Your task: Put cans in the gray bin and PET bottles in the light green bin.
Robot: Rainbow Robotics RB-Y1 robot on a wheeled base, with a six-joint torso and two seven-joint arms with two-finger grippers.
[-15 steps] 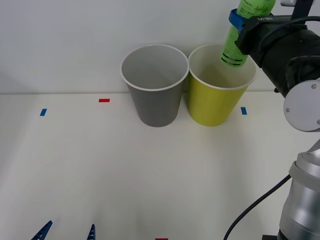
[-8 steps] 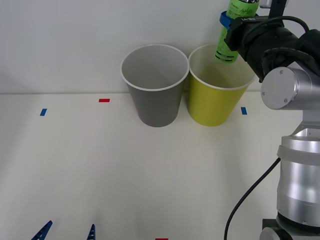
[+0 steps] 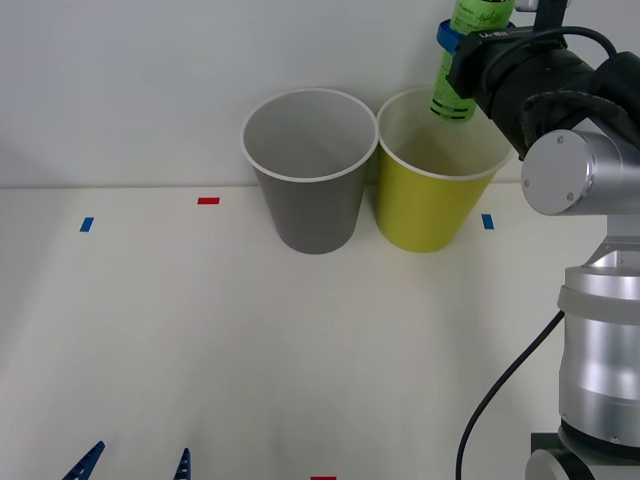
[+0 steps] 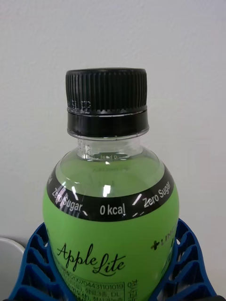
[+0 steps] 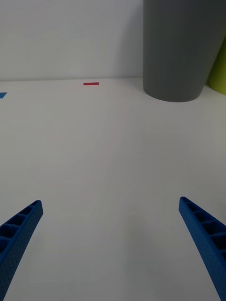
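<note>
My right gripper (image 3: 458, 40) is shut on the PET bottle (image 3: 464, 60), holding it tilted above the open mouth of the light green bin (image 3: 432, 205). In the right wrist view the PET bottle (image 4: 110, 221) has a bright green wrap and a black cap, and my blue fingers (image 4: 30, 265) clasp its body on both sides. The gray bin (image 3: 310, 185) stands just to the left of the light green bin, touching it. My left gripper (image 3: 135, 465) is open and parked at the table's near left edge. The gray bin (image 5: 183, 51) also rises ahead in the left wrist view.
Small red tape marks (image 3: 208, 201) and blue tape marks (image 3: 487, 221) lie on the white table around the bins. A pale wall stands right behind the bins. A black cable hangs beside my right arm's column (image 3: 600, 380).
The right gripper carried the bottle left and a little back over the light green bin, mostly in the first half second. It has barely moved since. The left arm stayed still.
</note>
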